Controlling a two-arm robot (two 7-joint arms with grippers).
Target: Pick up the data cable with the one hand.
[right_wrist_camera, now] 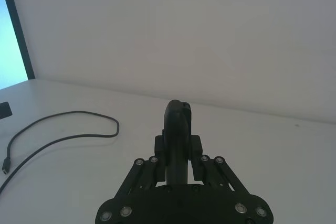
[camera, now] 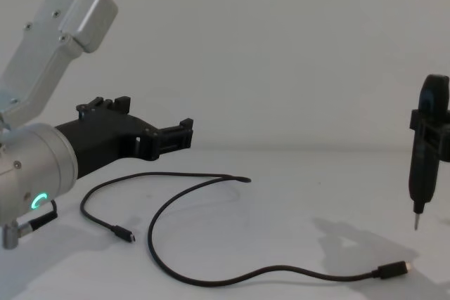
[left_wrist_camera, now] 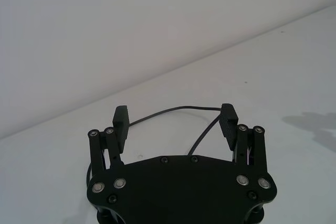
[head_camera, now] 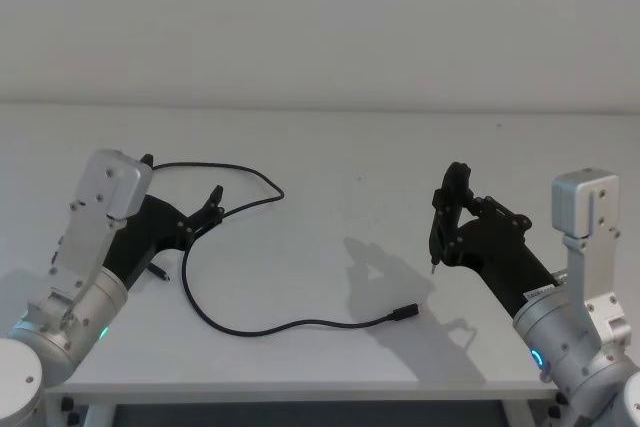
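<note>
The left end effector (head_camera: pixel 208 209) hovers over the tabletop (head_camera: pixel 340 147) with its fingers spread apart and nothing between them. The data cable (head_camera: pixel 300 324) lies on the tabletop, its loop passing just below those fingers and its long tail trailing rightward. The right end effector (head_camera: pixel 452 209) is clamped on a slim black tool (head_camera: pixel 440 232), held upright and apart from the cable.

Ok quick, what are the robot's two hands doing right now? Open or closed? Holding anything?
Left gripper: open, empty, over the cable.
Right gripper: closed on a thin black tool.
</note>
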